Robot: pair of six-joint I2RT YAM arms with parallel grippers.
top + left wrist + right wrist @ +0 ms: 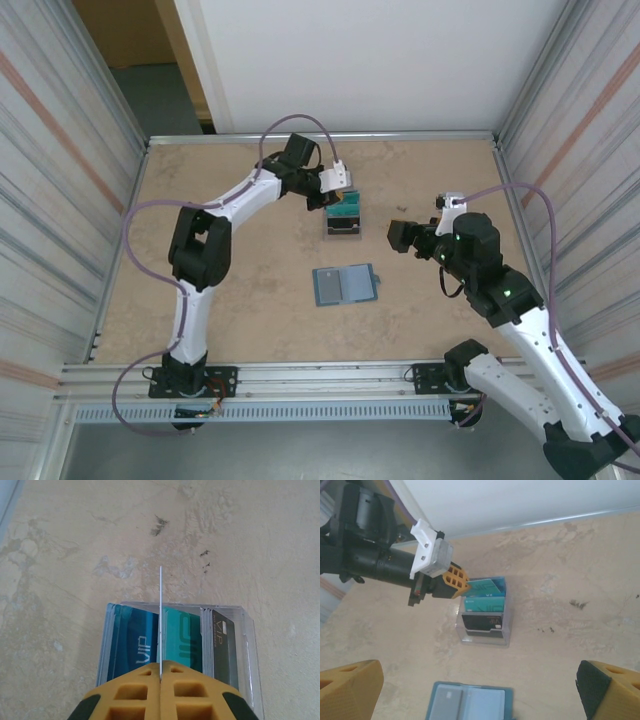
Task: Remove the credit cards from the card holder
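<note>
The card holder (345, 285) lies open and flat on the counter (240, 310), nearer the arm bases than the clear stand (484, 636). It has a teal-blue border and grey-blue inner pockets. The left pincer (160, 674) is pressed together on one thin credit card (160, 610), seen edge-on above the stand, where other teal and dark credit cards (482, 611) stand upright. The right pincer (402, 236) is spread wide and holds nothing, to the right of the stand.
</note>
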